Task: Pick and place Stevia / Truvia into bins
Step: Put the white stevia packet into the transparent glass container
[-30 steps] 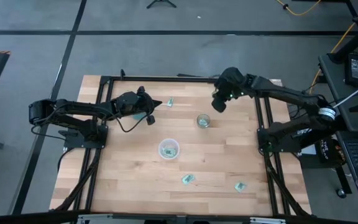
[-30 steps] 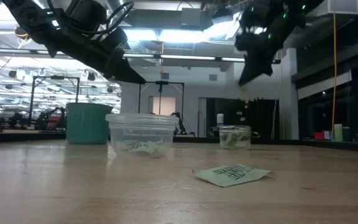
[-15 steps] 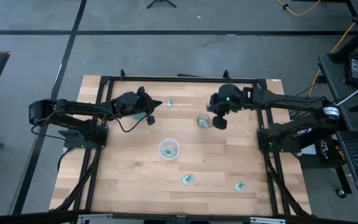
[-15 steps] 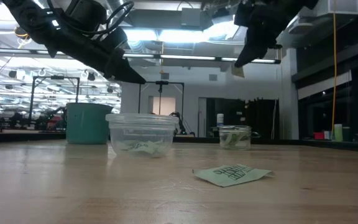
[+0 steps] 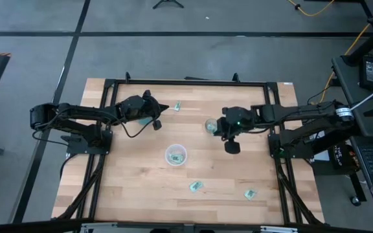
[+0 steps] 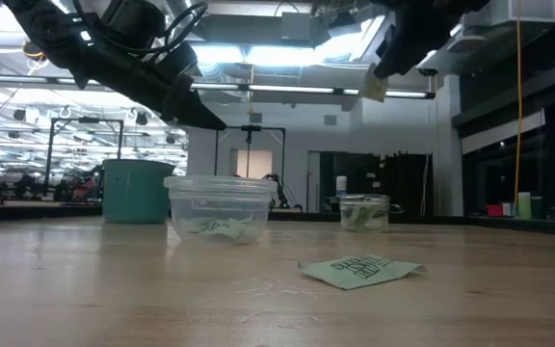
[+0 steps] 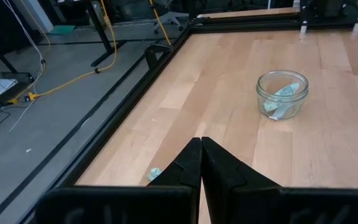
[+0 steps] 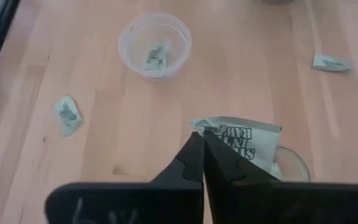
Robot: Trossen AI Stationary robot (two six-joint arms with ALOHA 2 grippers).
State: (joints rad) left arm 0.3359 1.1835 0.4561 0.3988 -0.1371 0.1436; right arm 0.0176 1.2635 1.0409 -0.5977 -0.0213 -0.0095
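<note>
Now right gripper (image 8: 202, 142) is pinching a pale green-white paper sweetener packet (image 8: 244, 140) above the small clear glass cup (image 5: 211, 125); left gripper (image 7: 201, 149) is hovering with fingers closed and holding nothing.

Light source: ceiling strip lights (image 6: 258, 89) glow bright in the low view, backlighting both arms into silhouette.
Worktop (image 5: 135, 175): evenly lit from above, soft faint shadows.
Focus: right wrist view soft, near packet (image 8: 244, 142) blurred; left wrist view sharper.

The glass cup (image 5: 211, 125) stands a little beyond the table's (image 5: 128, 188) centre; the wide cup (image 5: 175, 155) at centre; two packets (image 5: 195, 186) near the front edge.
</note>
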